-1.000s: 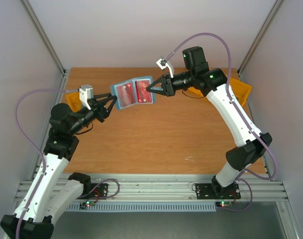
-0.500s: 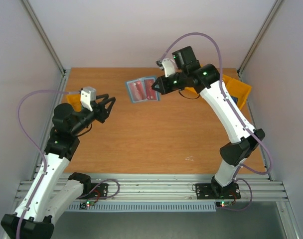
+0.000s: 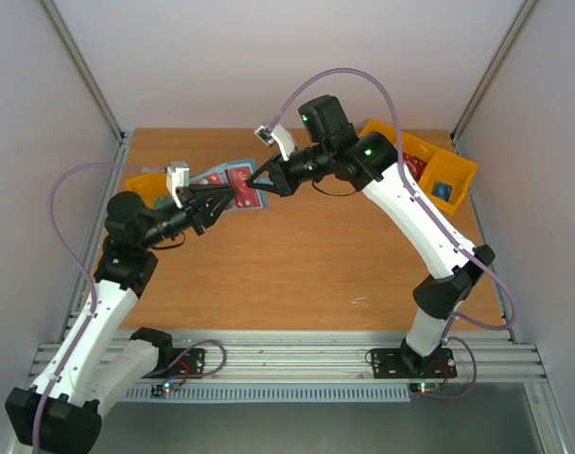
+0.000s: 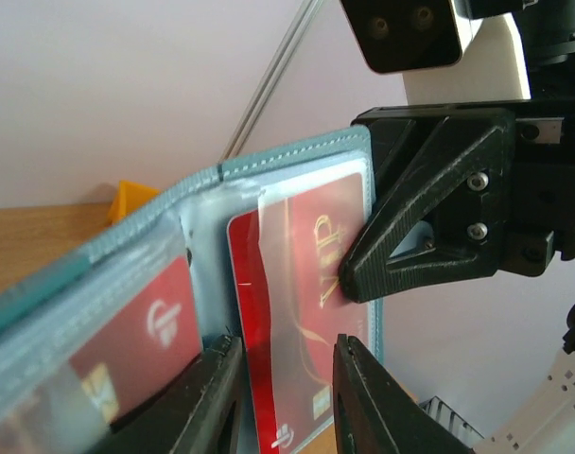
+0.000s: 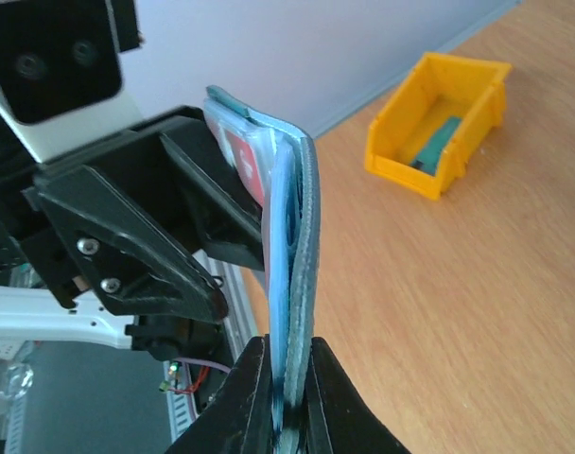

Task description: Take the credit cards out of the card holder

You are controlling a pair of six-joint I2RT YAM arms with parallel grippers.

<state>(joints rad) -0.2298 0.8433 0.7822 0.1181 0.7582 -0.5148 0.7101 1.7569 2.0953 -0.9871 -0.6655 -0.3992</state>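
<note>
The right claw (image 3: 257, 179) holds the open blue wallet (image 4: 287, 156) up in the air by one edge, and the left claw (image 4: 287, 345) sits narrow around the red card (image 4: 297, 246) in the wallet, so next it should squeeze and pull.

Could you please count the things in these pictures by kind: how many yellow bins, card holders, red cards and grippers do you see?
yellow bins: 3
card holder: 1
red cards showing in its pockets: 2
left gripper and right gripper: 2
Total: 8
</note>
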